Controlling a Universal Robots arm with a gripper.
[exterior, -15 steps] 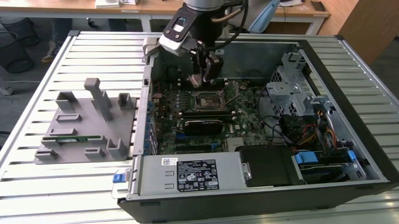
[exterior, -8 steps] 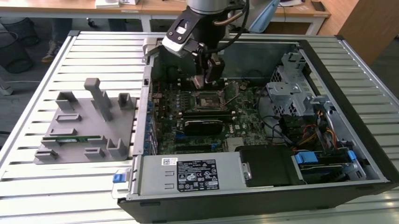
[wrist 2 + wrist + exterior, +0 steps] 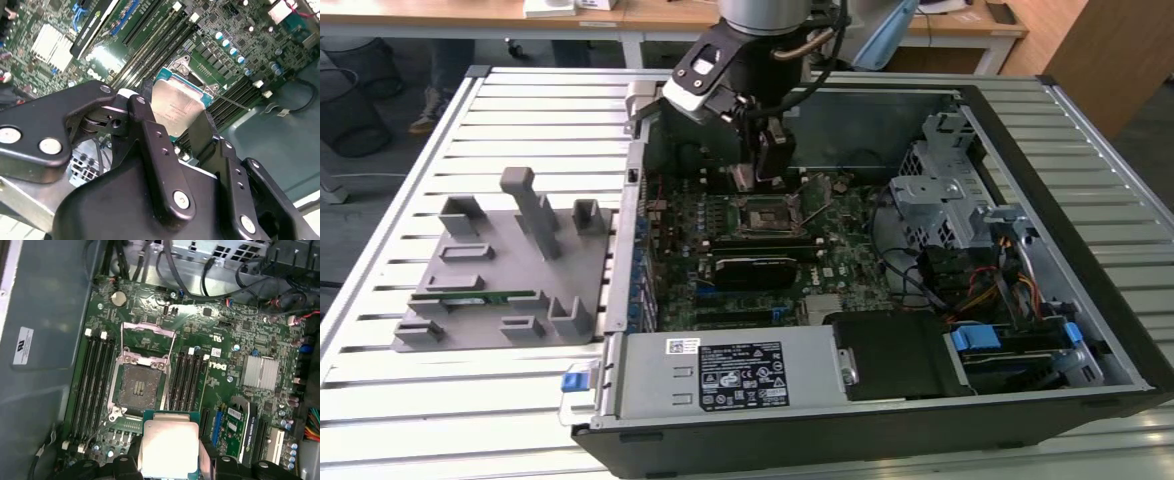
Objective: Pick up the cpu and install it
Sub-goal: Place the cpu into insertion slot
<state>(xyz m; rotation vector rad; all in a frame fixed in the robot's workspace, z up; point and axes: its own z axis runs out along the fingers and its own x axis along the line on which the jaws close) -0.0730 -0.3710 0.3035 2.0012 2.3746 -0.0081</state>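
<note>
The cpu (image 3: pixel 169 449) is a flat square chip with a silvery top and a thin teal rim. My gripper (image 3: pixel 170 462) is shut on it, one black finger against each of two opposite edges. In the second wrist view the cpu (image 3: pixel 176 104) sits between the fingers (image 3: pixel 146 117). The chip hangs a little above the motherboard, just beside the open socket (image 3: pixel 138 384), whose metal load frame (image 3: pixel 148 330) is swung up. In the exterior view the gripper (image 3: pixel 765 168) reaches down into the open computer case, above the socket (image 3: pixel 765 215).
Memory slots (image 3: pixel 95 380) flank the socket on both sides. A grey parts fixture (image 3: pixel 494 270) with a green memory stick (image 3: pixel 474 297) lies outside the case at the exterior view's left. Power supply (image 3: pixel 720 375), drive cage (image 3: pixel 947 190) and cables (image 3: pixel 974 290) crowd the case.
</note>
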